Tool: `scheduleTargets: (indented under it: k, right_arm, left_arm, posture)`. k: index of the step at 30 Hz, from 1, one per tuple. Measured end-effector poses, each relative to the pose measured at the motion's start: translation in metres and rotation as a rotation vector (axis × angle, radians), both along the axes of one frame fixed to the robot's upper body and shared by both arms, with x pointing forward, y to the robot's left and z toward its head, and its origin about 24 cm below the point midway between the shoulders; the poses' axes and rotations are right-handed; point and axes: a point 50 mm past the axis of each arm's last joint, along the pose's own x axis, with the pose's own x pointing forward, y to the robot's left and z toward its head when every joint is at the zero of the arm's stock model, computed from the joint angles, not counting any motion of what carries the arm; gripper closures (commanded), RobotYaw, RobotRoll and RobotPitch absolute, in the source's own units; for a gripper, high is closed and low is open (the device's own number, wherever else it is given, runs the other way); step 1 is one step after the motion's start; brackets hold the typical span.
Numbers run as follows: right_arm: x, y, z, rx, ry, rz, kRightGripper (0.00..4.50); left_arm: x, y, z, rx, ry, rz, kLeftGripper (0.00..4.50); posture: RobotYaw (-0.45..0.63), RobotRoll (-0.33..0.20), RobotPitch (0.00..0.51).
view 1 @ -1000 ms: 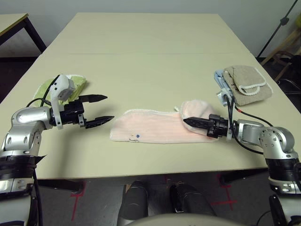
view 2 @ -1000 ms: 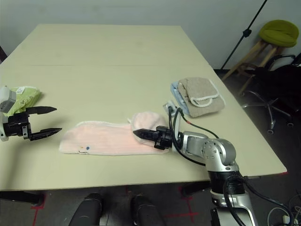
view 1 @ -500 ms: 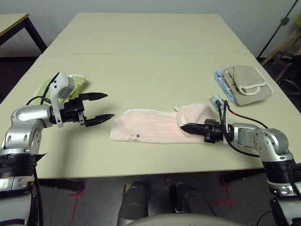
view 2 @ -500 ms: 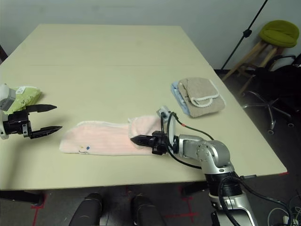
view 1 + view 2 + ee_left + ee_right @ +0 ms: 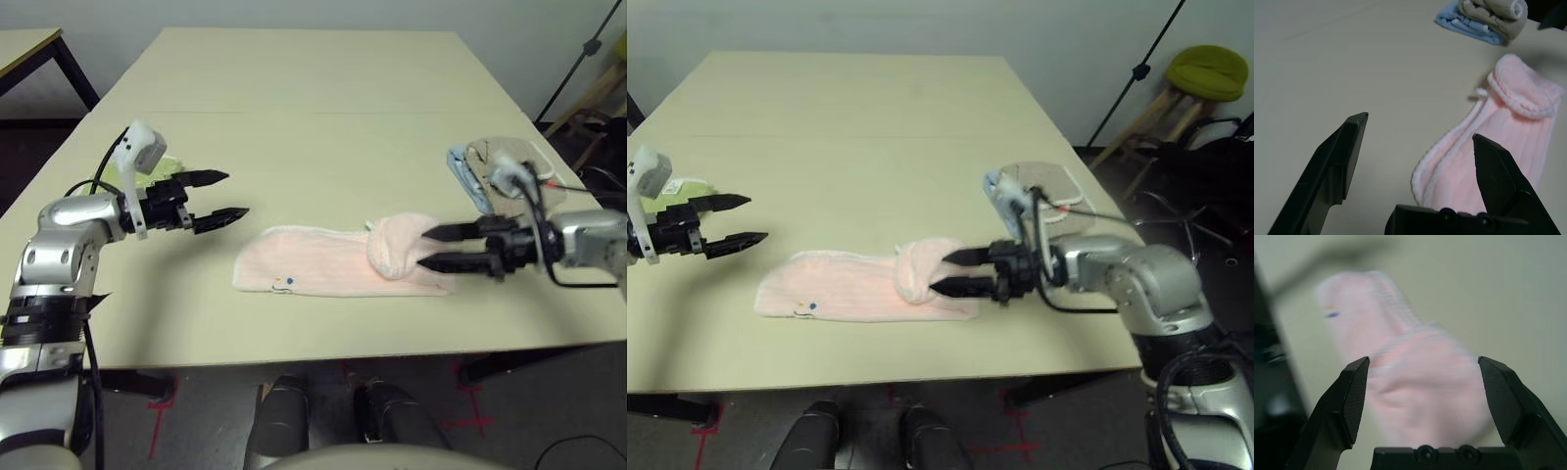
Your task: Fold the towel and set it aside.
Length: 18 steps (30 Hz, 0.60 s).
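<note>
Laboratory or office room: plain beige tables (image 5: 304,78), tripod stand (image 5: 1136,69), green stool (image 5: 1210,67) upper right.

Head stereo pair looks down over the table (image 5: 313,88); both wrist cameras face the towel (image 5: 1508,142) from opposite ends.
</note>
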Motion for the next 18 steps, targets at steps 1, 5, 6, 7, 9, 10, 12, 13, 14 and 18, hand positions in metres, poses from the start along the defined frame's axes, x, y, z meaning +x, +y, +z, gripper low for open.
scheduleTargets:
  k: [1, 5, 6, 7, 9, 10, 12, 13, 14, 18]
  right_arm:
    - [0.005, -0.007, 0.0, -0.007, -0.04, -0.042, 0.04]
    - [0.016, -0.011, -0.009, 0.013, -0.122, -0.117, 0.04]
    - [0.016, -0.011, -0.013, 0.01, -0.13, -0.125, 0.04]
    - [0.016, -0.011, -0.016, 0.007, -0.13, -0.132, 0.01]
    - [0.013, -0.015, -0.026, 0.007, -0.121, -0.153, 0.0]
    - [0.011, -0.015, -0.031, 0.013, -0.112, -0.158, 0.0]
    - [0.01, -0.014, -0.038, 0.024, -0.1, -0.166, 0.39]
    - [0.009, -0.013, -0.04, 0.031, -0.101, -0.172, 0.65]
    - [0.008, -0.013, -0.042, 0.036, -0.101, -0.173, 0.96]
    - [0.002, -0.008, -0.048, 0.063, -0.101, -0.156, 2.48]
  left_arm:
    - [0.003, -0.011, 0.003, -0.015, -0.012, -0.015, 0.0]
    - [0.011, -0.057, 0.009, -0.067, -0.043, -0.101, 0.0]
    - [0.012, -0.069, 0.008, -0.08, -0.043, -0.124, 0.0]
    - [0.012, -0.076, 0.008, -0.089, -0.044, -0.139, 0.19]
    - [0.012, -0.1, 0.004, -0.124, -0.026, -0.182, 0.62]
    - [0.011, -0.112, 0.0, -0.136, -0.009, -0.204, 0.95]
    - [0.01, -0.13, -0.007, -0.144, 0.021, -0.239, 1.53]
    - [0.009, -0.137, -0.011, -0.137, 0.03, -0.245, 1.91]
    - [0.009, -0.142, -0.013, -0.131, 0.036, -0.253, 2.23]
    - [0.006, -0.161, -0.023, -0.091, 0.05, -0.279, 3.59]
  posture:
    - [0.16, 0.0, 0.136]
    - [0.16, 0.0, 0.136]
    - [0.15, 0.0, 0.135]
    - [0.15, 0.0, 0.135]
    - [0.14, 0.0, 0.135]
    - [0.14, 0.0, 0.135]
    - [0.14, 0.0, 0.135]
    - [0.13, 0.0, 0.136]
    - [0.12, 0.0, 0.137]
    - [0.12, 0.0, 0.141]
